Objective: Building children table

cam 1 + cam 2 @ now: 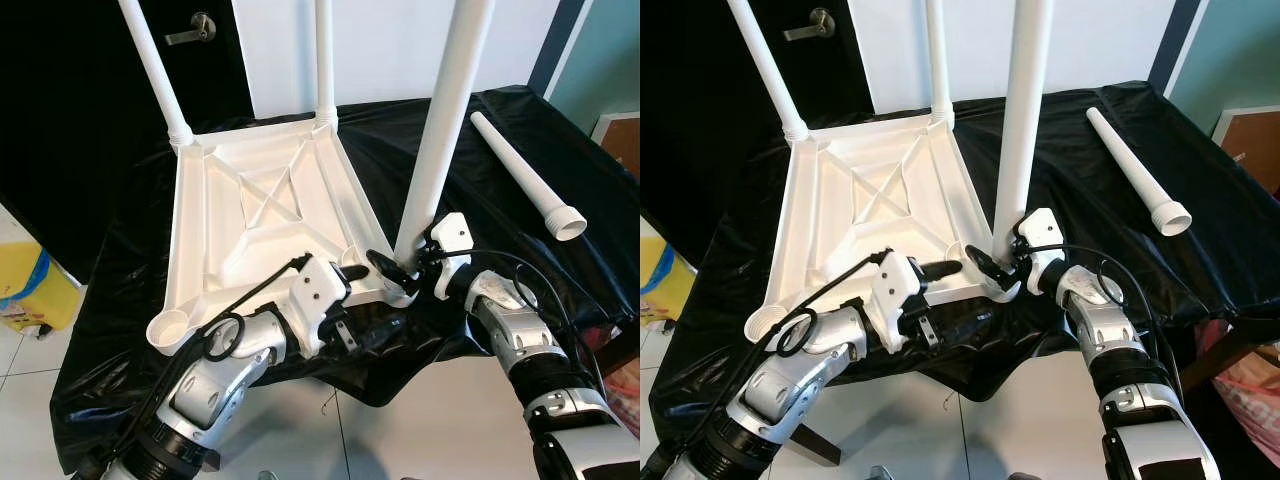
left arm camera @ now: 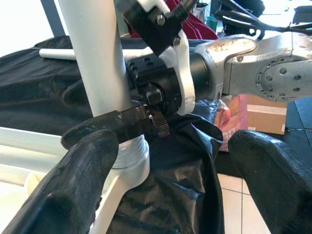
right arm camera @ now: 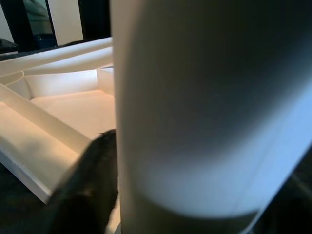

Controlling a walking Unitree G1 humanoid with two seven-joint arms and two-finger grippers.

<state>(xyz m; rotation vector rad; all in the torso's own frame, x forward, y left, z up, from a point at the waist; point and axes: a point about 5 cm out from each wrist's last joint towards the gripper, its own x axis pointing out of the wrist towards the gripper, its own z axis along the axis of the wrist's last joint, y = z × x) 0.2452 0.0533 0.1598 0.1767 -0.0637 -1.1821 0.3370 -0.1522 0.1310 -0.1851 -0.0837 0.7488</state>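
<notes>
Black plastic sheeting drapes the surface (image 1: 520, 130), with a dark door and a pale wall behind it; upside down on the sheeting lies the white plastic tabletop (image 1: 262, 215), its ribbed underside facing up. Two legs (image 1: 152, 65) stand in the far corner sockets; a third leg (image 1: 445, 125) stands upright in the near right corner socket; the near left socket (image 1: 172, 330) is empty; the fourth leg (image 1: 528, 178) lies loose on the sheeting, well apart to the right.

The right hand (image 1: 398, 268) is clenched around the third leg just above its socket collar, one black finger (image 2: 114, 126) wrapped across the tube in the left wrist view. The left hand (image 1: 945, 270) sits at the near edge of the tabletop beside that same corner, its fingers spread wide with nothing between them.

Judging by the look, the step in hand is seating or twisting the third leg home; one leg remains after it.

The legs appear to be hollow moulded tubes, light and stiff, with a smooth gloss that would let a finger slip under twist; the sensible hold is low, close to the collar, where leverage is short. The tabletop is thin-walled and light, so it would probably skate on the slick sheeting unless the left hand braces its rim.
</notes>
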